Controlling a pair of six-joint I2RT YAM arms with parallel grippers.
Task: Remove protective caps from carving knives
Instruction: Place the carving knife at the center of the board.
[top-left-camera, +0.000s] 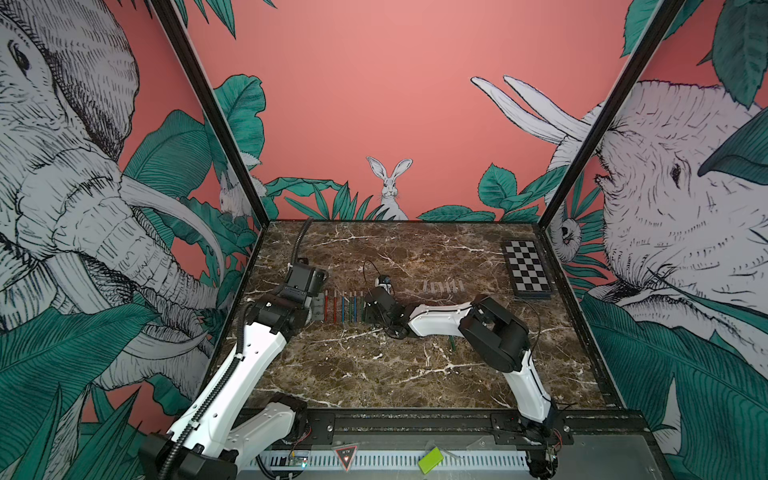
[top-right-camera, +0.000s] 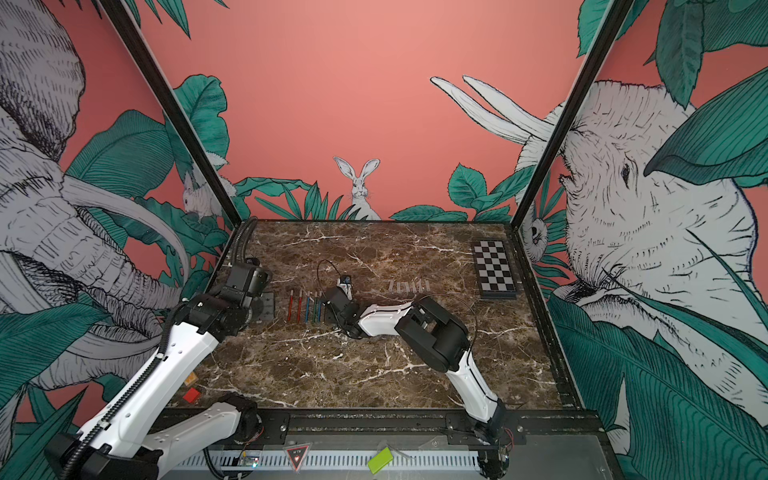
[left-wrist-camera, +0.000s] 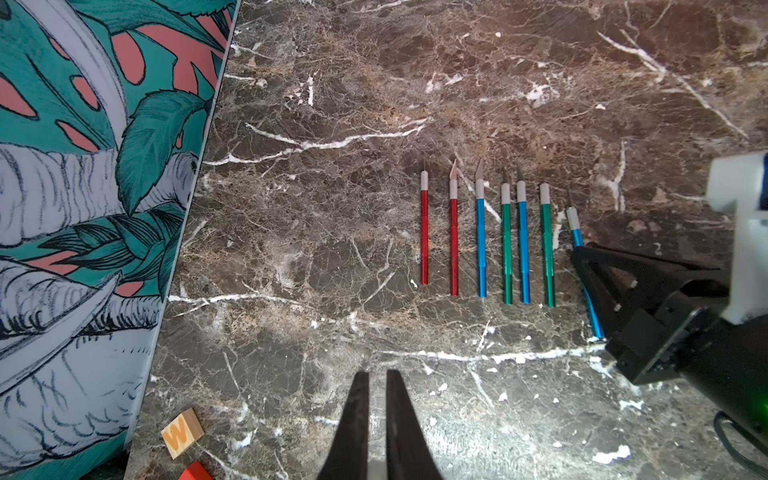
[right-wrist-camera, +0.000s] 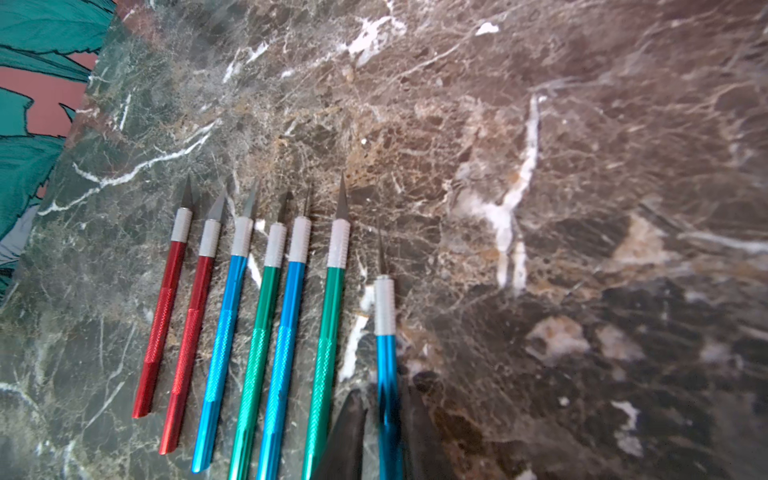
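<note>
Bare steel shows on all seven carving knives (left-wrist-camera: 482, 245) in sight. Six lie side by side in a neat row on the marble tabletop (top-left-camera: 374, 374), blades pointing away from the robot. The seventh, the blue knife (right-wrist-camera: 384, 357), lies slightly askew just beside the row's right end. All but one of the protective caps (top-left-camera: 442, 286) lie in their own loose row well apart, between the knives and the checkerboard (top-left-camera: 527, 268). The job looks mostly done. A green sliver (top-left-camera: 452, 343) under the right forearm (top-left-camera: 440, 318) may be another knife, but it is too small to tell.

The right pincer (right-wrist-camera: 385, 388) straddles the blue knife's handle; I cannot tell whether it pinches it or merely brackets it. The left pincer (left-wrist-camera: 377, 374) is nearly closed on a small clear cap, hovering nearer the robot than the row. A wooden letter block (left-wrist-camera: 182, 432) and a red block (left-wrist-camera: 195, 471) sit near the tabletop's edge, obstructing nothing.
</note>
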